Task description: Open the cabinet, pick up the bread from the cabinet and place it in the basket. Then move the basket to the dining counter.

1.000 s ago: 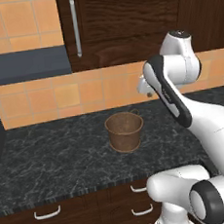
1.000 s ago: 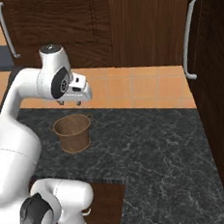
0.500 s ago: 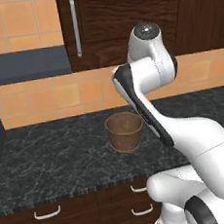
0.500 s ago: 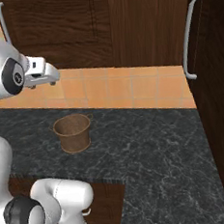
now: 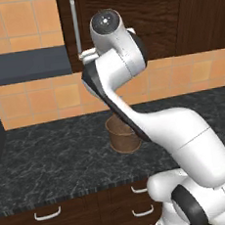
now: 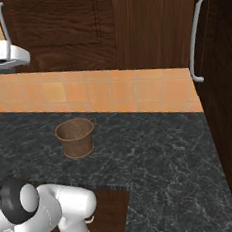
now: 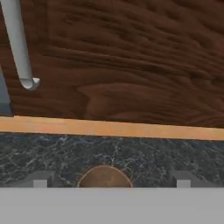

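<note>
Left base view: the cabinet point(image 5: 124, 19) is shut, its silver bar handle point(image 5: 75, 25) running down the door's left edge. The arm is raised in front of the door, with the hand close beside the lower end of that handle. The basket point(image 5: 123, 135) stands on the black marbled worktop point(image 5: 50, 160) below the cabinet, partly hidden behind the arm.

Right base view: the same basket point(image 6: 76, 137) sits upright and empty on the worktop point(image 6: 157, 159) below the cabinet point(image 6: 79, 31). The hand reaches in from the left edge, level with the lower end of the bar handle point(image 6: 3, 28), just beside it. No bread is on show (presumably behind the closed door).

Hand view: the gripper point(image 7: 110, 180) has its fingertips point(image 7: 40, 179) spread wide with nothing between them. It faces the door point(image 7: 131, 65); the handle's curved lower end point(image 7: 24, 65) lies off to the upper left, apart from the fingers. The basket's rim point(image 7: 105, 175) shows below the cabinet.

Assessment: the opening step is in hand and the door is not yet gripped. The next move calls for shifting the hand across to bracket the bar, closing on it, then pulling the door outward.
</note>
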